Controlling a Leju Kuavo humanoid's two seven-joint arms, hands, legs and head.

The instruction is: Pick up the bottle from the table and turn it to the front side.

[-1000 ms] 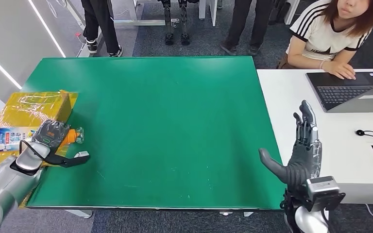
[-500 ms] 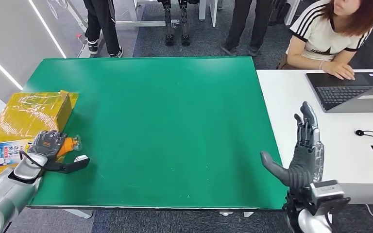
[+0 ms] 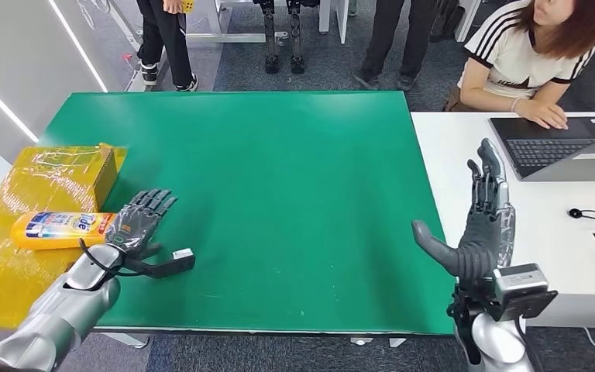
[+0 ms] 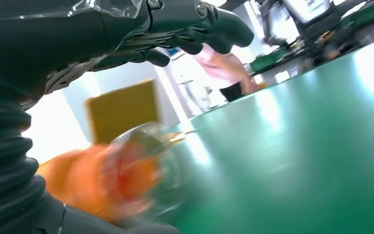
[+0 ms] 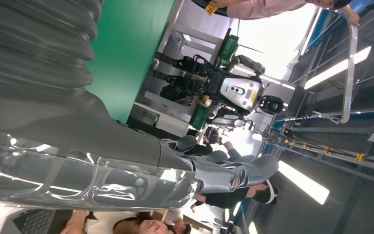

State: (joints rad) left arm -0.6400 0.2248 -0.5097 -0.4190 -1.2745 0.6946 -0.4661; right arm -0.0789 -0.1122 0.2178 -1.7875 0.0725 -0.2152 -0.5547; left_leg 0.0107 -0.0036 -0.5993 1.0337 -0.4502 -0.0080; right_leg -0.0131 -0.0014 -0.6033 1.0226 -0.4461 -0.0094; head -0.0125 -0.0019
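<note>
The orange bottle (image 3: 62, 230) lies on its side on the yellow wrapped surface (image 3: 8, 271) just off the green table's left edge, with its blue and white label facing up. My left hand (image 3: 141, 221) is open, fingers spread, right beside the bottle's cap end and not gripping it. The left wrist view shows the bottle (image 4: 102, 183) blurred, orange with a clear cap, below my left hand's fingers (image 4: 195, 27). My right hand (image 3: 484, 225) stands open and upright at the table's right edge, holding nothing. It appears close up as the right hand (image 5: 126, 165) in the right wrist view.
The green table (image 3: 279, 194) is bare across its middle. A yellow box (image 3: 66, 172) sits at its left edge. A white desk (image 3: 465, 147) to the right carries a laptop (image 3: 558, 143) and cables, with a person seated there. More people stand beyond the far edge.
My left hand has let go of the bottle, opened and moved right over the table edge. The bottle now lies on the yellow surface. The right hand has stayed put.
</note>
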